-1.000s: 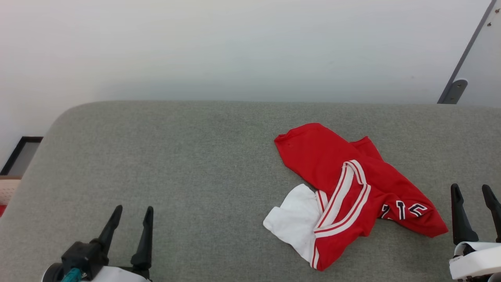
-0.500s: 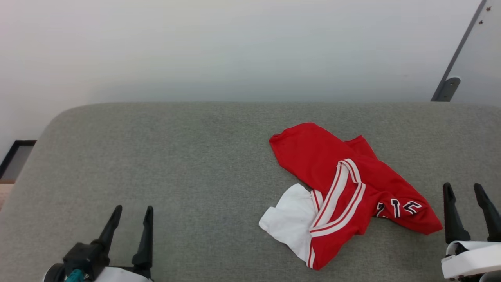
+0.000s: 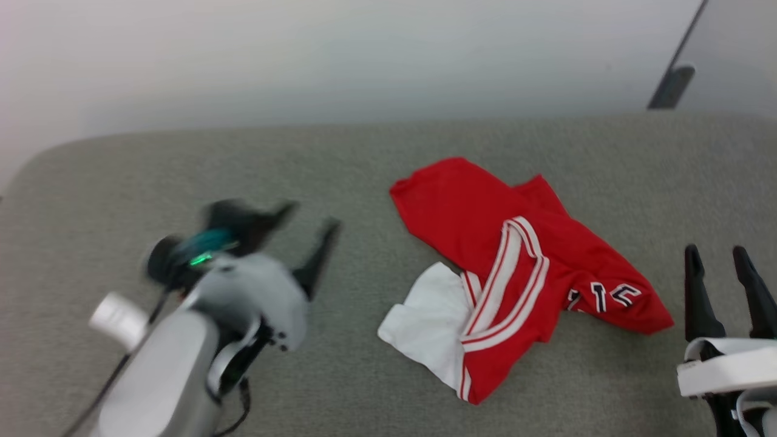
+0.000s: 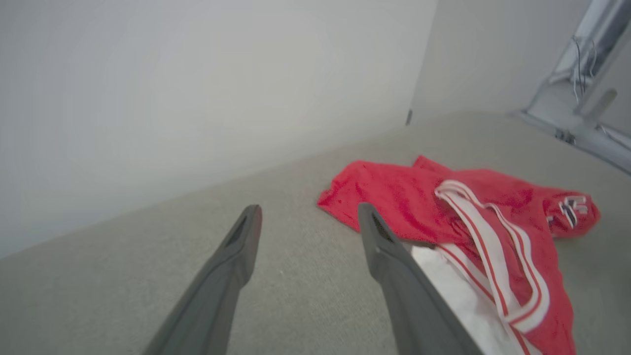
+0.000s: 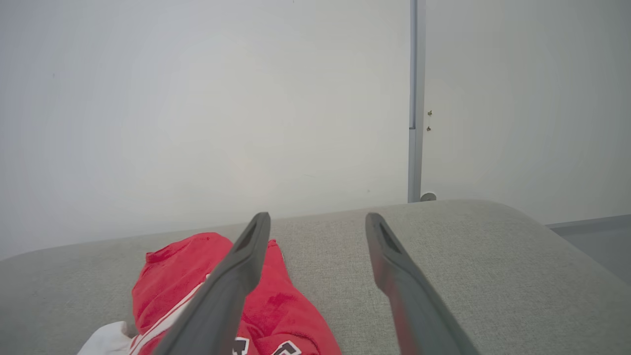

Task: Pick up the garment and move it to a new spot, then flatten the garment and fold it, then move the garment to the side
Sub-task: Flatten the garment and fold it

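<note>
Jaws of the left gripper (image 3: 309, 217) stand spread wide and hold nothing. It hangs blurred over the grey pad (image 3: 364, 152), fingers aimed toward the garment (image 3: 461, 206), near its left edge but apart from it. Right gripper (image 3: 714, 250) is likewise spread and empty, just beside the garment's right tip with the number print, not touching. The garment lies crumpled right of the pad's centre, red body toward the wall (image 3: 303, 54), white panel toward the robot, striped trim across the middle. Open cloth runs left to the pad's rounded corner. The wall stands behind the far edge, and a grey post (image 3: 671, 85) rises at the far right.
</note>
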